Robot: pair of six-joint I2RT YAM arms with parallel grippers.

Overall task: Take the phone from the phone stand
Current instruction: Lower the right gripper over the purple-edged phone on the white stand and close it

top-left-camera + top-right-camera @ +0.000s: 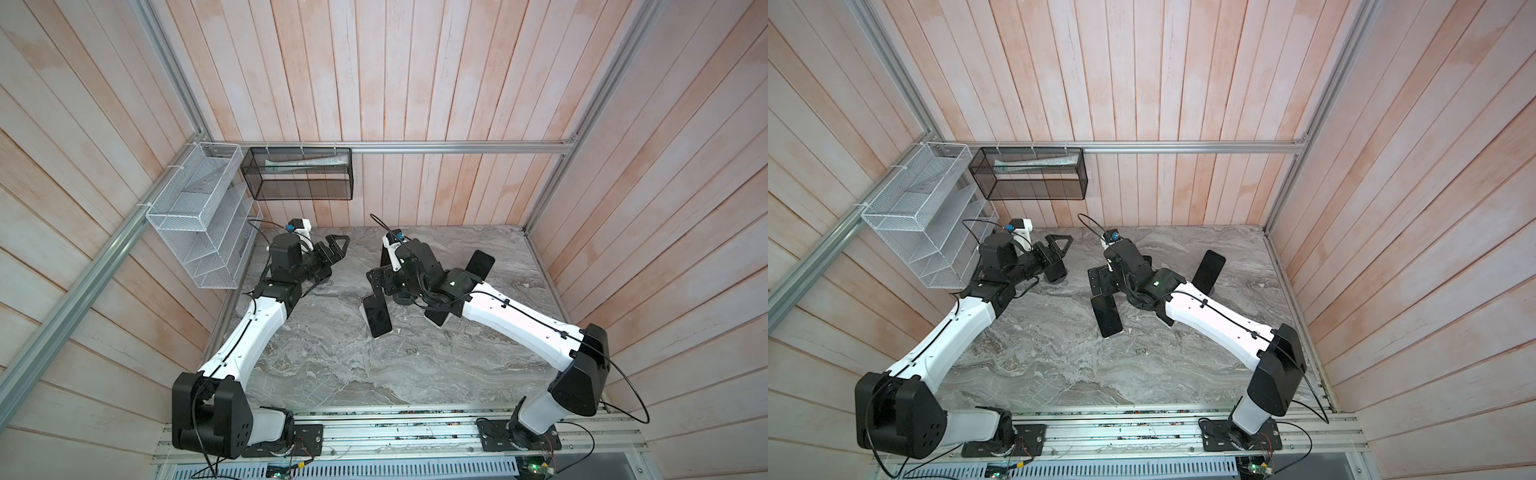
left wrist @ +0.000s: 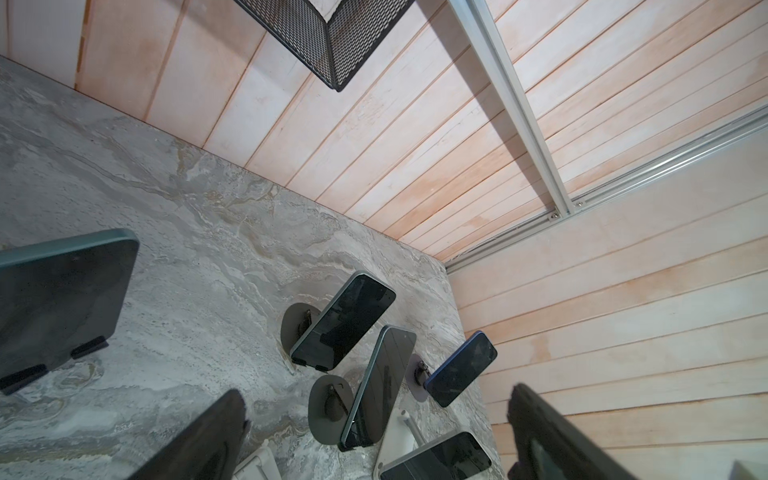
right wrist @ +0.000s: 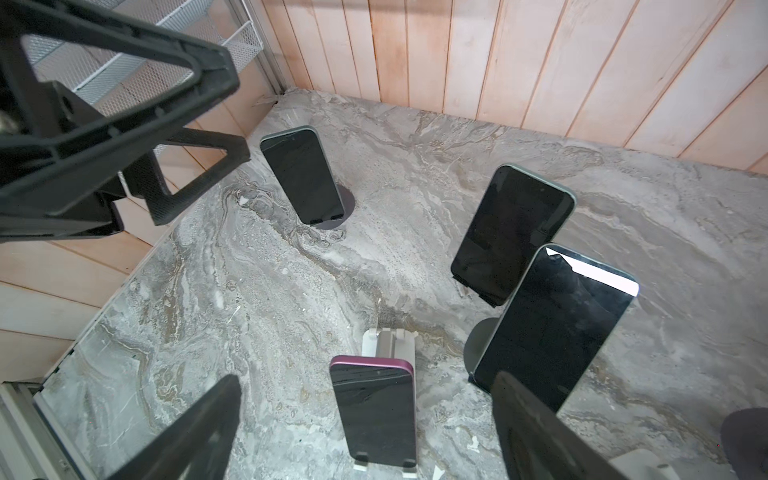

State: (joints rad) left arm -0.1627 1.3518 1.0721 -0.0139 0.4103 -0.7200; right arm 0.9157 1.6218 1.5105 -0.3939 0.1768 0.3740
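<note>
In both top views my right pincer (image 1: pixel 380 286) hung spread wide close by the phone (image 1: pixel 379 318), which leaned on its white stand (image 1: pixel 363 308) at my six o'clock. The left wrist view showed my left pincer (image 2: pixel 376 392) gaping, empty. From the right wrist view I judged: straddle the phone's long edges, lift along the slope, spare the stand.

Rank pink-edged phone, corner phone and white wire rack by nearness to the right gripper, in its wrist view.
1. pink-edged phone, between the fingers of the right gripper
2. corner phone, across the table
3. white wire rack, hung beyond it
</note>
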